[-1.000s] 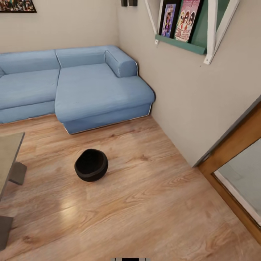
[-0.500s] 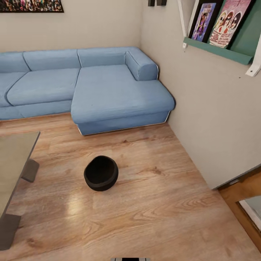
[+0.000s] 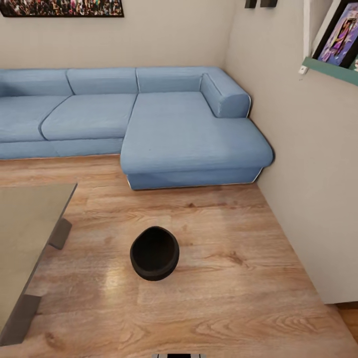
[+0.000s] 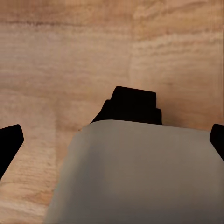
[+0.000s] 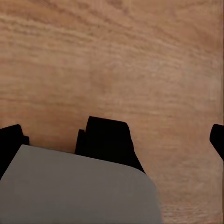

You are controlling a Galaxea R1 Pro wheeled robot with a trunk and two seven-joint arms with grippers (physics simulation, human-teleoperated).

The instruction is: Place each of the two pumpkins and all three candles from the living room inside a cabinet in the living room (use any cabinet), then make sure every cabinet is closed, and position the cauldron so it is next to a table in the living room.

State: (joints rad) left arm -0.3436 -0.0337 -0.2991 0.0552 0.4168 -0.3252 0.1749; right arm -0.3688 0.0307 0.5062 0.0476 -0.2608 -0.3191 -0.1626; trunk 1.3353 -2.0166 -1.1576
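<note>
Black cauldron [image 3: 154,253] sits on wood floor [image 3: 238,278], beside table [image 3: 25,233].

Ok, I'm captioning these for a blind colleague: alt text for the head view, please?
A black cauldron sits upright on a wooden floor, apart from a grey table at the left. Behind it a blue corner sofa fills the room's corner.

I've swung the head camera left: the cauldron [image 3: 154,253] sits lower and further right in my view, and the doorway has gone.
</note>
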